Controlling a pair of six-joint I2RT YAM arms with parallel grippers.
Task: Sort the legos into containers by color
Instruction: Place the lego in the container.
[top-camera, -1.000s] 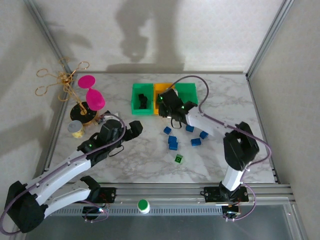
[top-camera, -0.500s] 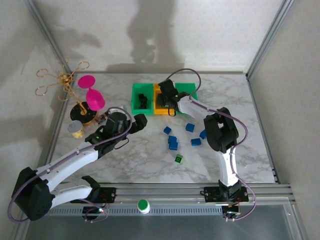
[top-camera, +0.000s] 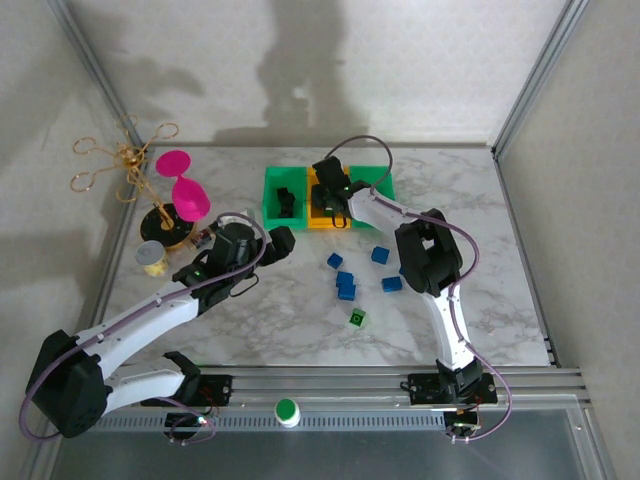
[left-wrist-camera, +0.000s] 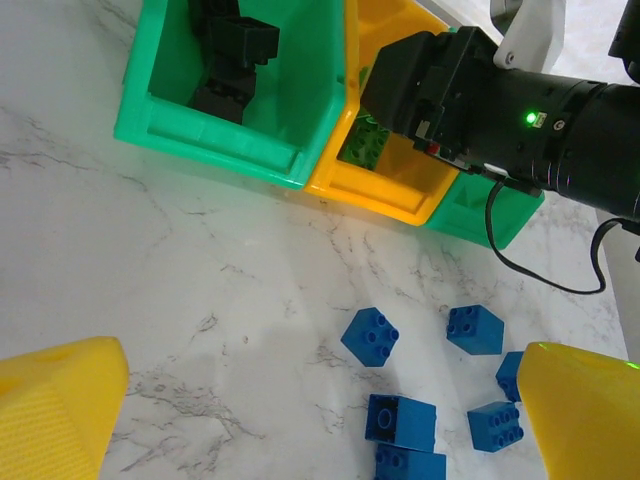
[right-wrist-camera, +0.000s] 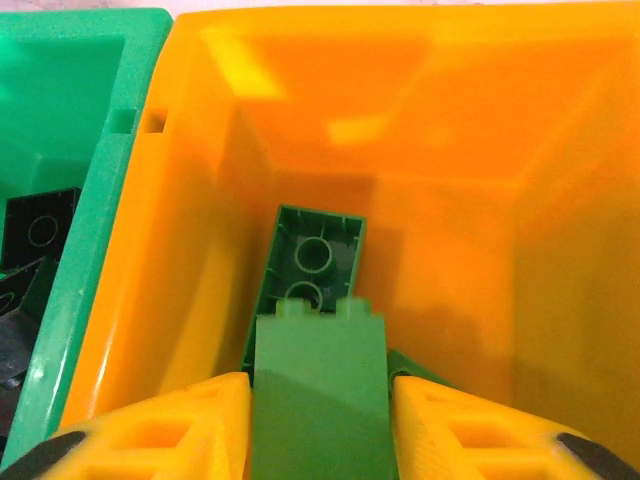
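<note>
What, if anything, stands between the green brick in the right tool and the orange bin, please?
Nothing visible: the right tool holds the green brick over the open orange bin, where a second green brick lies inside.

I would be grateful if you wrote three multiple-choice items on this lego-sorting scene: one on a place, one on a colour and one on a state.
1. The right gripper is over:
A. the pink goblet
B. the orange bin
C. the table's near edge

2. The bricks in the left green bin are:
A. blue
B. red
C. black

3. The left gripper is:
A. open and empty
B. shut on a brick
C. shut on a bin's rim

Answers:
1 B: the right wrist view shows its fingers over the orange interior, clamping a green brick.
2 C: the left wrist view shows black bricks lying in that bin.
3 A: its fingers stand far apart with nothing gripped between them.
</note>
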